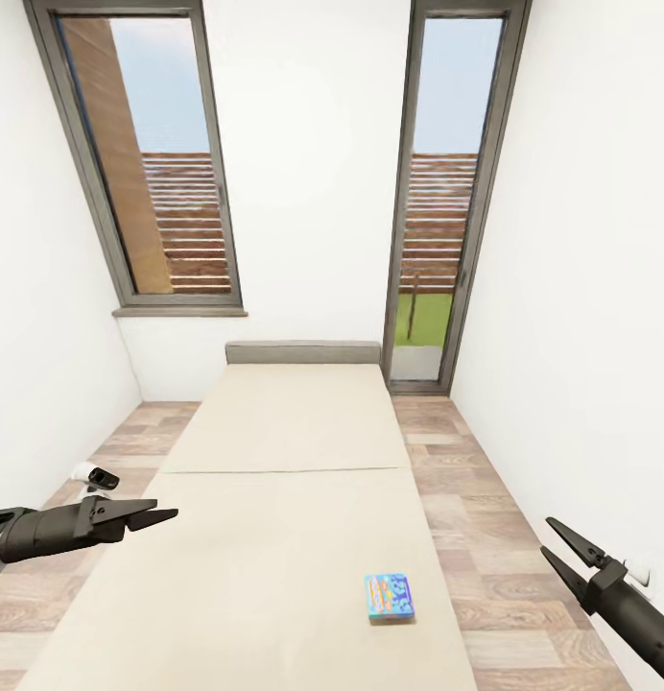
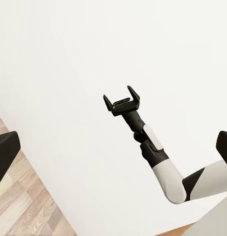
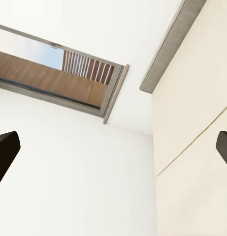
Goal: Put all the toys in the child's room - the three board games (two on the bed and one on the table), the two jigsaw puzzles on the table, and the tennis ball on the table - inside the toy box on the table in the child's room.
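Nearest, 1 board game [image 1: 390, 596], blue and orange, lies flat on the bed's [image 1: 274, 537] beige mattress near its right edge. The left claw [image 1: 164, 515] hovers over the bed's left side, jaws spread wide and empty. The right claw [image 1: 559, 545] hangs over the floor [image 1: 486, 537], spread wide, empty. Beyond, grey headboard [image 1: 303, 352] and 2 tall windows [image 1: 159, 163].

The bed [image 1: 294, 499] is viewed lengthwise from above its foot; its headboard [image 3: 172, 46] is apparently shared with the right wrist view.
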Motion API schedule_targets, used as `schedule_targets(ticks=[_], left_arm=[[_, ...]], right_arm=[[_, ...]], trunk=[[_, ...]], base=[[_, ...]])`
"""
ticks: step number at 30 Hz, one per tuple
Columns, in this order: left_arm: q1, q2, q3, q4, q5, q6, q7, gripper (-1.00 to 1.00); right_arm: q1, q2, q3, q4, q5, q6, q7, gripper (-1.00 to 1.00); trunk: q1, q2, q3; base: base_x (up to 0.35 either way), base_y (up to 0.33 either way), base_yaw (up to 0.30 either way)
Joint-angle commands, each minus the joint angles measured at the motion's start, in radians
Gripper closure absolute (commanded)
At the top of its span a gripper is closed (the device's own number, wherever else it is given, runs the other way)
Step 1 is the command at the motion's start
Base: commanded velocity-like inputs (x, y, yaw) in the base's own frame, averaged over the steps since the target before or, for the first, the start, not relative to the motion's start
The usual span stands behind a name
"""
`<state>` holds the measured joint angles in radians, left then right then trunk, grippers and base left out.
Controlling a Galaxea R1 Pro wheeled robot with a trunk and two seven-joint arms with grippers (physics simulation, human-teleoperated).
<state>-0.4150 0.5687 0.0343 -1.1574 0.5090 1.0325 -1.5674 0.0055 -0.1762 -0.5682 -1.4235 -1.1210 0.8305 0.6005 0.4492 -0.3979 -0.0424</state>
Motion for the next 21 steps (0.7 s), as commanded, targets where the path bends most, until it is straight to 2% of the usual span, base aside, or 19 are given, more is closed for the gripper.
schedule_targets(ticks=[1,7,21], left_arm=[[-0.001,0.000,-0.001,0.000,0.000,0.011,-0.003,-1.00],[-0.001,0.000,-0.001,-0.001,0.000,0.011,-0.003,-1.00],[-0.001,0.000,-0.001,-0.001,0.000,0.011,-0.003,-1.00]], right_arm=[[-0.001,0.000,-0.001,-0.001,-0.002,0.005,0.001,-1.00],[-0.001,0.000,0.000,-0.003,-0.002,0.005,0.001,-1.00],[-0.001,0.000,-0.001,-0.003,-0.002,0.005,0.001,-1.00]], trunk=[[0.001,-0.002,-0.002],[0.001,-0.002,-0.002],[0.001,-0.002,-0.002]], base=[[0.119,0.000,0.000],[0.133,0.000,0.000],[0.051,0.000,0.000]])
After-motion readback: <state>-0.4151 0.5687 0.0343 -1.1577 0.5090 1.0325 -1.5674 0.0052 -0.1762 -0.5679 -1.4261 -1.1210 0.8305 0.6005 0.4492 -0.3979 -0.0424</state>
